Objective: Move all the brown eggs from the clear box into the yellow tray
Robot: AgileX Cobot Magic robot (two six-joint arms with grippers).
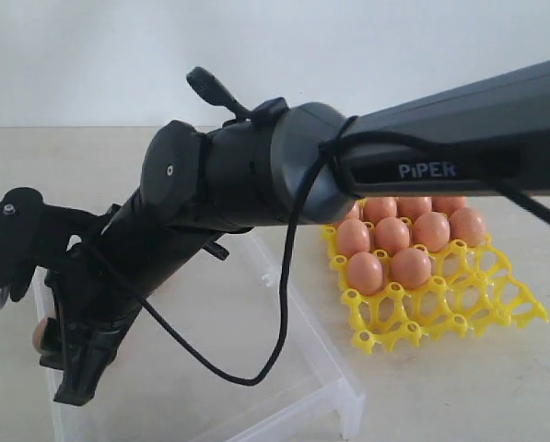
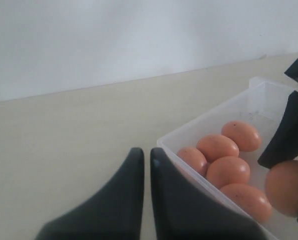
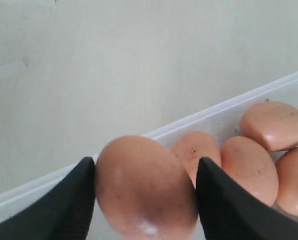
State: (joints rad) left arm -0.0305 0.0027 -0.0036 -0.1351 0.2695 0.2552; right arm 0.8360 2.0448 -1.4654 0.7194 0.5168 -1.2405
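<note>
One brown egg (image 3: pixel 146 192) is pinched between the two dark fingers (image 3: pixel 64 210) of the right end effector (image 3: pixel 145 172), which grips it on both flanks. In the exterior view this egg peeks out at about 8 o'clock, at the left end of the clear box (image 1: pixel 307 378), mostly hidden by the end effector's dark body. It hangs above the box floor. Close beside it, five loose brown eggs (image 2: pixel 228 171) lie clustered on the box floor against one wall near a corner. At 3 o'clock in the exterior view, just beside the box, stands the yellow tray (image 1: pixel 459 308). The tray's eggs (image 1: pixel 410 267) fill its far cups, and the near cups show as bare lattice. The right arm (image 1: pixel 440 138) sweeps from 2 o'clock down across the middle to 8 o'clock, with a black cable (image 1: pixel 284 304) looping beneath it. The left end effector (image 2: pixel 146 155) has its fingers pressed together with only a slit between them, and sits over the pale bench (image 1: pixel 496 387) just outside the box's corner.
</note>
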